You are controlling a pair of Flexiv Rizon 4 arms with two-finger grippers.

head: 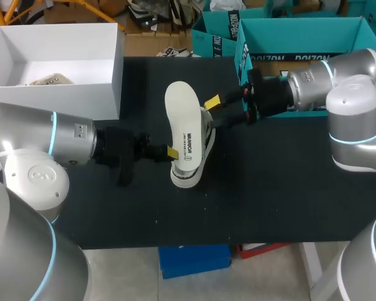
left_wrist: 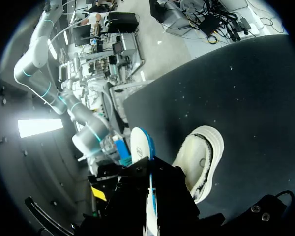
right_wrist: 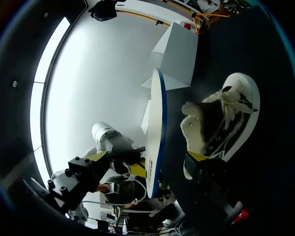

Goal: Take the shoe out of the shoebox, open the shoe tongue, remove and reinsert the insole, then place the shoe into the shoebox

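A white insole (head: 183, 128) hangs flat over the white shoe (head: 197, 164) at the table's middle. My left gripper (head: 171, 152) is shut on the insole's near end. In the left wrist view the insole (left_wrist: 140, 147) runs edge-on out from between that gripper's (left_wrist: 150, 173) black fingers, and the shoe (left_wrist: 204, 157) lies beside it with its fleecy lining showing. My right gripper (head: 210, 113) stands open at the insole's right side, above the shoe's opening. In the right wrist view the insole (right_wrist: 156, 128) stands edge-on ahead of the gripper (right_wrist: 147, 157), and the shoe (right_wrist: 223, 115) is beside one finger.
The open white shoebox (head: 56, 44) stands at the table's far left corner, with a second shoe inside. Teal boxes (head: 301, 34) line the far right behind my right arm. The black tabletop (head: 238, 200) is bare in front of the shoe.
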